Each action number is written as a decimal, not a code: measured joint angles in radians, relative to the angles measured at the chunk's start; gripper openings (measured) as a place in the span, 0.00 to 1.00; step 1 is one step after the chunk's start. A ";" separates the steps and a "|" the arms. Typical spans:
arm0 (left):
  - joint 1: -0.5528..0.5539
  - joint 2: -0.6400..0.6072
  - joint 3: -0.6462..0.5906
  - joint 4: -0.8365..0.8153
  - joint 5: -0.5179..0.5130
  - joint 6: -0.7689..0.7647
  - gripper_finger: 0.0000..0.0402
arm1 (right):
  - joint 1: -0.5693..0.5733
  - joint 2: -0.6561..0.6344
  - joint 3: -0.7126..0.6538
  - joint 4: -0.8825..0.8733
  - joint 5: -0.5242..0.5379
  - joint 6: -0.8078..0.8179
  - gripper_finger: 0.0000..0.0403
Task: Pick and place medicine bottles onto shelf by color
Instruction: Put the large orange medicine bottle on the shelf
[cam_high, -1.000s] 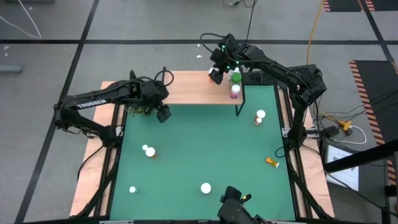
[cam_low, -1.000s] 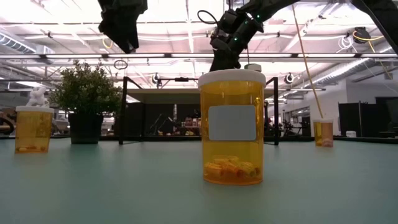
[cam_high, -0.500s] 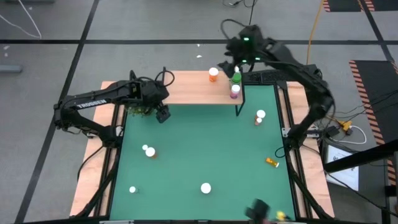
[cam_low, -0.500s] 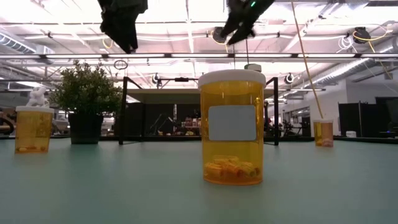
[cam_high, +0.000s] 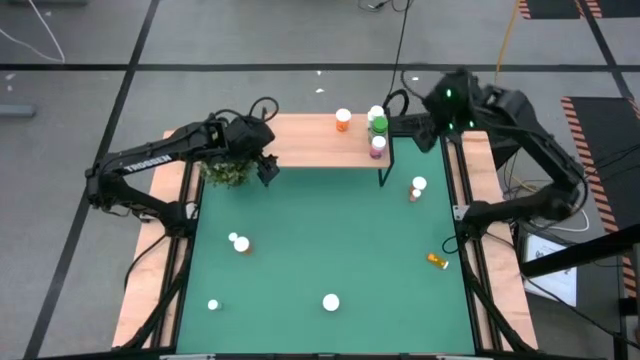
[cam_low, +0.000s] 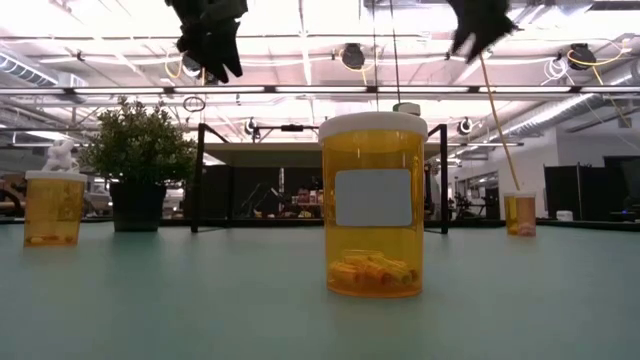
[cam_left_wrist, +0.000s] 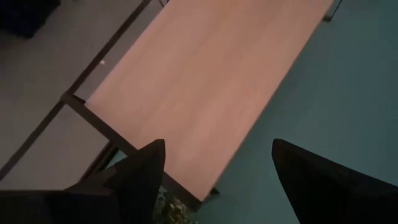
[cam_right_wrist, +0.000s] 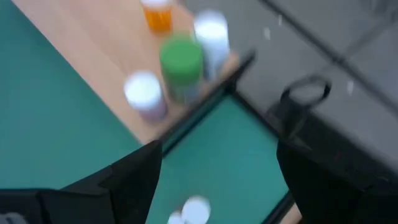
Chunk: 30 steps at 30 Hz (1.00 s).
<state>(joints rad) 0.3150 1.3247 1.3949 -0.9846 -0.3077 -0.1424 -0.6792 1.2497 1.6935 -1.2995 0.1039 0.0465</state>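
I am holding my right gripper (cam_right_wrist: 214, 180) off the shelf's (cam_high: 300, 140) right end, beyond the table's far right corner, fingers apart and gripping nothing. My left gripper (cam_left_wrist: 214, 171) is hovering over the shelf's left end, above the plant (cam_high: 225, 172), fingers likewise apart and empty. Four bottles are standing at the right end of the shelf: an orange bottle (cam_high: 343, 121), a white bottle (cam_high: 376, 113), a green-capped bottle (cam_high: 379, 127) and a pink bottle (cam_high: 378, 146). The other bottles are sitting scattered on the mat (cam_high: 330, 240), one of them, the fallen bottle (cam_high: 438, 260), lying on its side near the right edge.
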 joint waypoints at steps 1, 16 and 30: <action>0.005 0.000 0.000 0.000 0.003 0.009 0.74 | 0.000 -0.029 -0.059 0.002 0.002 0.038 0.77; 0.068 0.000 0.000 0.003 0.014 0.058 0.74 | 0.034 -0.241 -0.877 0.412 0.001 0.426 0.77; 0.079 0.000 0.000 0.002 0.014 0.033 0.74 | 0.031 -0.237 -1.060 0.575 0.026 0.427 0.76</action>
<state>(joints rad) 0.3936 1.3247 1.3949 -0.9825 -0.2932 -0.1097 -0.6479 1.0122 0.6333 -0.7241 0.1299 0.4736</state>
